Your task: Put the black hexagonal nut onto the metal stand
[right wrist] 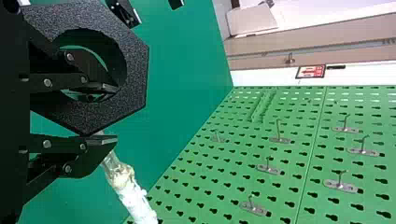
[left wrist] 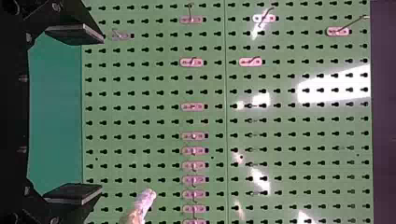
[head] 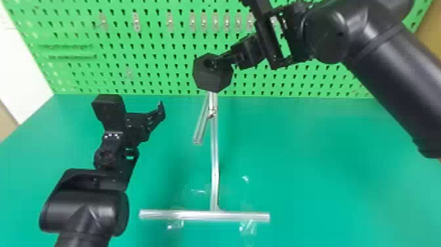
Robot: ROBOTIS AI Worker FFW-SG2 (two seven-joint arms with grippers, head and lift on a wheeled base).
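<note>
My right gripper (head: 219,62) holds the black hexagonal nut (head: 212,78) by its rim, directly over the top of the metal stand (head: 214,157) as seen from the head. In the right wrist view, my right gripper (right wrist: 106,114) has one finger inside the hole of the nut (right wrist: 133,70) and the other against its outer side; part of the metal stand (right wrist: 133,196) appears just beyond. Whether nut and stand touch I cannot tell. My left gripper (head: 136,105) stands open left of the stand. In the left wrist view, my left gripper (left wrist: 74,114) has nothing between its fingers.
A green pegboard (head: 157,69) with small metal hooks rises behind the green table (head: 315,184). The stand's bottom bar (head: 183,215) lies across the table near the front, with clear tape by it. A slanted metal rod (head: 200,129) branches from the post toward the left gripper's side.
</note>
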